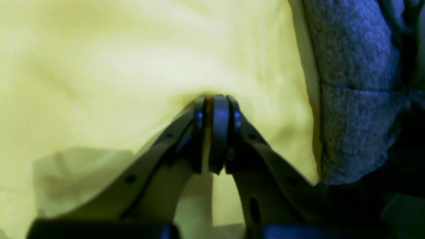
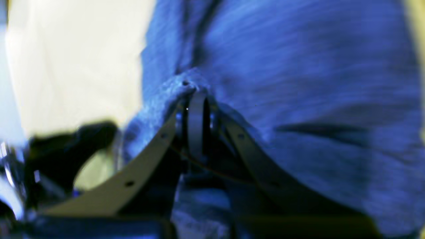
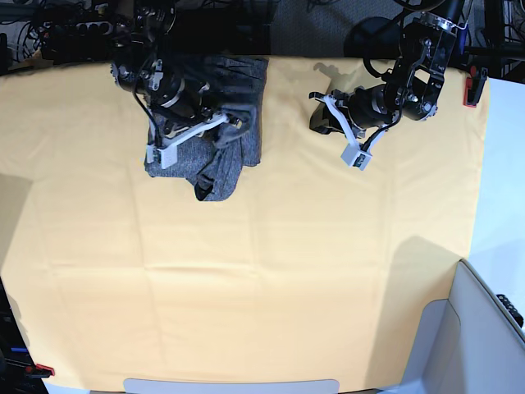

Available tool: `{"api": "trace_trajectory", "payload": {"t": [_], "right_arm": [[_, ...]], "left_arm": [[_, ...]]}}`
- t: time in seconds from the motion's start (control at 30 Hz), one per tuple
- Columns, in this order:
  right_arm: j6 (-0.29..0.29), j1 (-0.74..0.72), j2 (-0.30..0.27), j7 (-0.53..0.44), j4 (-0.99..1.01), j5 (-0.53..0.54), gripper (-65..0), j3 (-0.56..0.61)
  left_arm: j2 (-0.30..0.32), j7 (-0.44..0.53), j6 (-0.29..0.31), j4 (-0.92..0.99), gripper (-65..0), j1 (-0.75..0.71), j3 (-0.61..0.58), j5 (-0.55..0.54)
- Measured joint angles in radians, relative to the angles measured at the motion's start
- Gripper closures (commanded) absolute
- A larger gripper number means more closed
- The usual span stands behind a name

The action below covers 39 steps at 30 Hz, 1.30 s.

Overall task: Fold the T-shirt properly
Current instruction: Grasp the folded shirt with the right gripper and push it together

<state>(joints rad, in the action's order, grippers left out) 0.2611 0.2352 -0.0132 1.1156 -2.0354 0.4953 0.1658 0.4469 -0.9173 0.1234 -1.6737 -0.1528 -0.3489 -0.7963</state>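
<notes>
the t-shirt (image 3: 209, 123) lay bunched into a thick grey heap on the yellow-covered bench (image 3: 271, 271), up against the bench's far edge, with a loose tail of cloth trailing from the heap toward the near side. the right pincer (image 2: 196, 96) sat directly over that heap, its jaws drawn together on a raised pucker of the knit, so it was clamped on the t-shirt. in the base view the right arm covered much of the heap's middle, and how the layers lay under it could not be told.

the left pincer (image 1: 217, 103) hovered over bare yellow cloth well apart from the t-shirt, its jaws together with nothing between them. in the left wrist view a grey bunched edge of the shirt showed off to one side of it, not touching.

the relation that mattered: the shirt lay wholly under the right pincer and well off to one side of the left one, so the right arm was the nearer by far. the heap's long axis ran roughly from the far edge of the bench toward the near side, ending in the tail. judging from this, the fold looked partly done, and the left arm would have to cross to the heap to help
</notes>
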Motion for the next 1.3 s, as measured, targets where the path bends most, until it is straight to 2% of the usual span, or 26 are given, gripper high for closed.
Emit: {"api": "trace_trajectory", "payload": {"t": [0.2, 0.33, 0.43, 0.53, 0.6, 0.77, 0.9, 1.0, 1.07, 1.2, 1.3], "right_arm": [[-0.007, -0.037, -0.056, 0.000, 0.000, 0.011, 0.0, 0.229], [-0.021, -0.097, -0.143, 0.010, 0.000, 0.150, 0.0, 0.338], [-0.010, -0.125, -0.183, -0.008, 0.000, 0.193, 0.0, 0.332], [-0.011, -0.140, -0.181, -0.008, 0.000, 0.225, 0.0, 0.325], [-0.013, -0.145, -0.164, 0.002, 0.000, 0.246, 0.0, 0.280], [0.003, -0.144, -0.179, -0.008, -0.002, 0.211, 0.0, 0.121], [0.006, -0.114, -0.189, -0.001, -0.003, 0.214, 0.0, 0.102], [0.063, -0.095, -0.228, 0.011, -0.003, 0.159, 0.0, 0.107], [0.078, -0.089, -0.253, 0.035, -0.003, 0.143, 0.0, 0.115], [0.107, -0.067, -0.284, 0.055, -0.005, 0.169, 0.0, 0.129], [0.148, -0.064, -0.340, 0.053, -0.005, 0.155, 0.0, 0.126]], "left_arm": [[0.000, -0.001, 0.000, 0.000, -4.0, 0.001, 0.000, 0.000], [0.000, -0.002, 0.000, 0.000, -4.0, 0.002, 0.000, 0.000], [0.000, -0.002, 0.000, 0.000, -4.0, 0.000, 0.000, 0.000], [0.000, 0.000, 0.000, 0.000, -4.0, 0.000, 0.000, 0.000], [0.000, 0.000, 0.000, 0.000, -4.0, 0.000, 0.000, 0.000], [0.002, 0.000, 0.000, 0.000, -4.0, 0.000, 0.000, 0.000], [0.002, 0.002, 0.000, 0.000, -4.0, 0.000, 0.000, 0.000], [0.002, 0.002, 0.000, 0.000, -4.0, 0.000, 0.000, 0.000], [0.002, -0.001, 0.000, 0.000, -4.0, 0.000, 0.000, 0.000], [0.002, 0.000, 0.000, 0.000, -4.0, 0.000, 0.000, 0.000], [0.002, 0.000, 0.000, 0.000, -4.0, 0.000, 0.000, 0.000]]}}
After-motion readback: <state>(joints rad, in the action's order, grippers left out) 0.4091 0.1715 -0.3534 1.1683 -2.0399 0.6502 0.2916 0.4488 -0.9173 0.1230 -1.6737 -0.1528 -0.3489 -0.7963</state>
